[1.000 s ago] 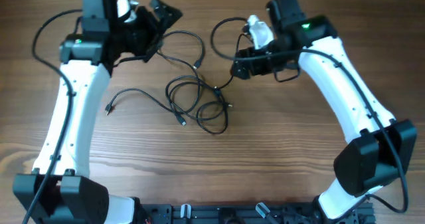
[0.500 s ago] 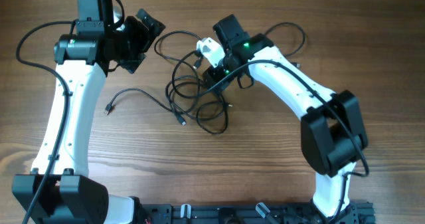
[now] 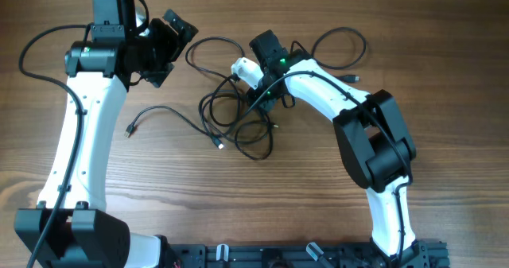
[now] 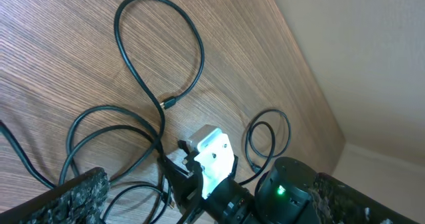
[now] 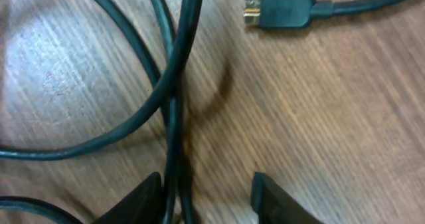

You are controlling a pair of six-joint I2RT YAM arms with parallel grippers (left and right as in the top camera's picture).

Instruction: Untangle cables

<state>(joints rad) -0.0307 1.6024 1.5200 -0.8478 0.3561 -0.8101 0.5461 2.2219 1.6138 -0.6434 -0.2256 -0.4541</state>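
Observation:
The black cables (image 3: 238,123) lie tangled in loops at the table's middle. One strand ends in a plug (image 3: 130,130) at the left, and another loop (image 3: 342,44) lies at the back right. My right gripper (image 3: 259,102) is down on the tangle and open. In the right wrist view its fingers (image 5: 272,199) straddle two cable strands (image 5: 174,117) that run close by the left finger, with a metal-tipped plug (image 5: 279,16) ahead. My left gripper (image 3: 170,47) is open and empty, held above the table left of the tangle. In the left wrist view it (image 4: 209,207) looks down on the cable loops (image 4: 159,58).
The right arm's white wrist camera (image 4: 214,159) and black wrist fill the lower part of the left wrist view. The wooden table's (image 3: 318,196) far edge meets a pale wall (image 4: 372,44).
My right arm has swung left from the back right and lowered its open gripper onto the tangle. My left gripper drew back slightly to the left, then held still.

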